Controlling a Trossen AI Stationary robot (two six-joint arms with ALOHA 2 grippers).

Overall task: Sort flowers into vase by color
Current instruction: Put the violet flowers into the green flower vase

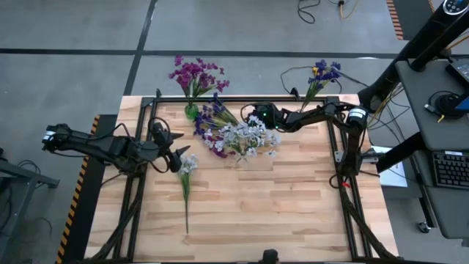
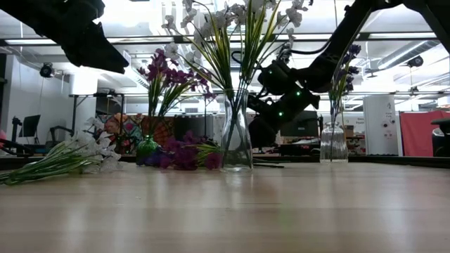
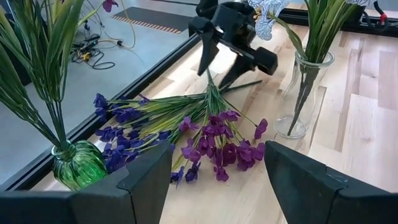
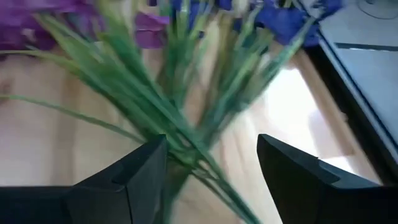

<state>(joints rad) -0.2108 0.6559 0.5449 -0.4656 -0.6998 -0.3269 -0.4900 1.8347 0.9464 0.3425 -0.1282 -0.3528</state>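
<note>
High view: loose flowers point(image 1: 220, 126) are piled on the table point(image 1: 293, 205) near its far edge, purple and blue-violet heads mixed. One white spray point(image 1: 187, 176) lies apart, just beside the left gripper point(image 1: 176, 158). Magenta stems are already stood in the green vase point(image 1: 191, 111), blue ones in the far-right vase point(image 1: 316, 94), white ones in the centre vase point(image 1: 249, 136). The right gripper point(image 1: 253, 116) is held over the pile's stem ends.

Low view: the clear centre vase point(image 2: 236, 144) is seen upright, with the purple heap point(image 2: 181, 156) lying beside it. Vases are judged glass, fragile and easily tipped.

Left wrist view: left fingers point(image 3: 146, 180) are spread wide, nothing between them. Stems fan out from a common point under the right gripper point(image 3: 221, 59); blue blossoms point(image 3: 118, 130) and purple blossoms point(image 3: 227, 146) are tangled.

Right wrist view: right fingers point(image 4: 140, 171) are apart, green stems point(image 4: 193, 124) passing between them, not clamped.

Handling is judged light, stems thin, springy, likely slippery; blossoms soft. The grip should be taken on a single bare stem near the cut end, not on the heads. Snagging of neighbouring stems is expected.
</note>
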